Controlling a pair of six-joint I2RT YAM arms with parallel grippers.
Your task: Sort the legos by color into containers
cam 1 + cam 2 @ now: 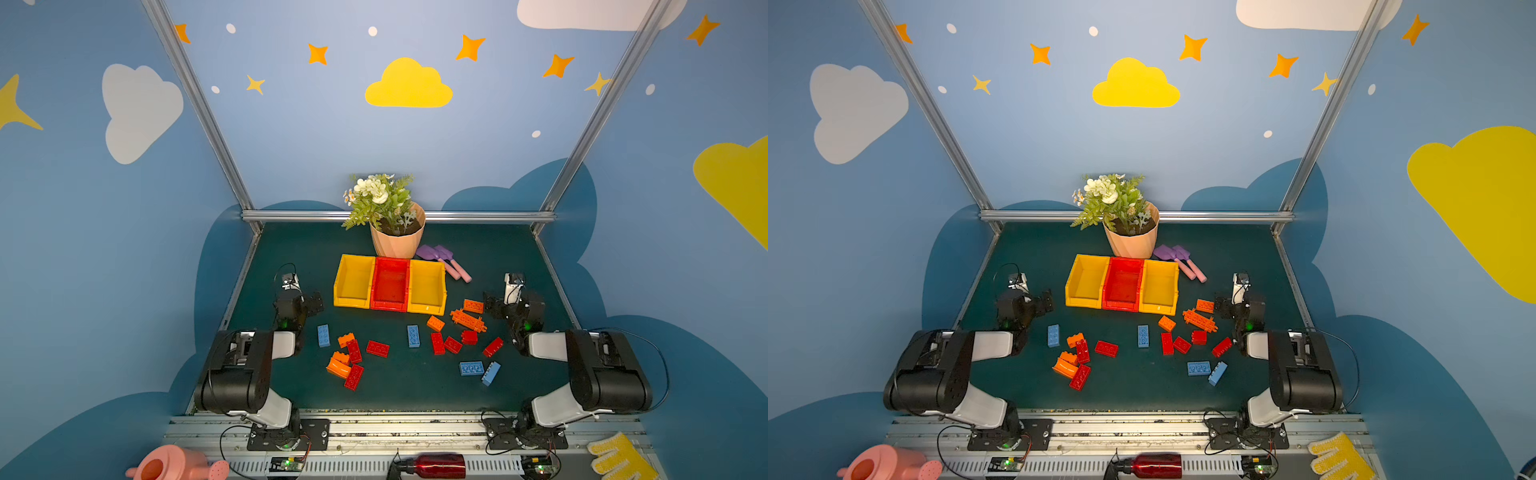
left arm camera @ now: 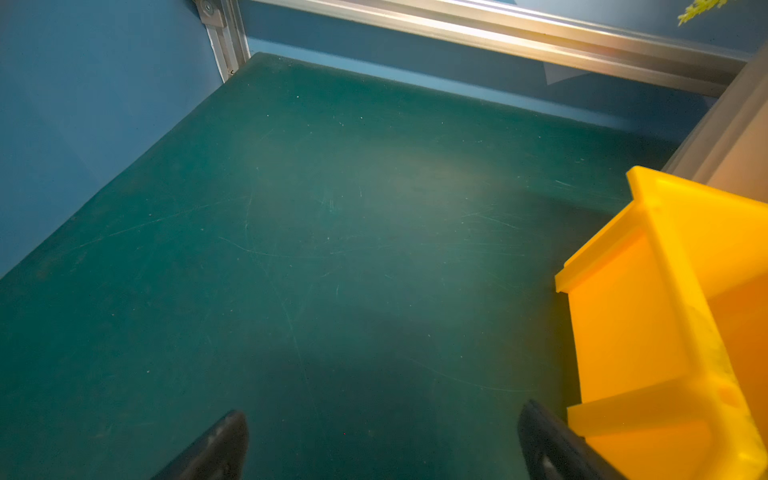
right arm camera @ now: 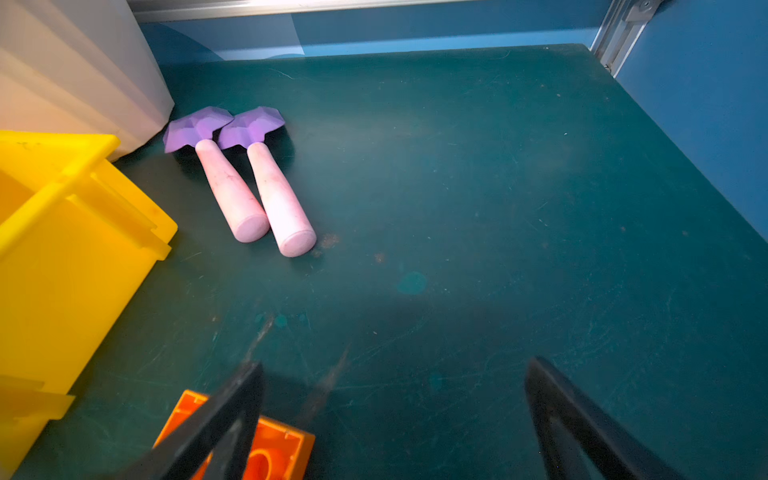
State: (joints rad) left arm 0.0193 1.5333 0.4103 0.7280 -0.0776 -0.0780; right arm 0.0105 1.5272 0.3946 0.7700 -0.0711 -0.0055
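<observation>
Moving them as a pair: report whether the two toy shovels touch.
Touching. Right wrist view: the shovels lie side by side, purple heads touching.

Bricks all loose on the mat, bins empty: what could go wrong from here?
1. The two yellow bins look alike, so orange and blue bricks could get mixed between them.
2. In the left pile, red and orange bricks touch; grabbing one may drag another.
3. The right fingers are open beside an orange brick close to one bin, which they might bump.
</observation>
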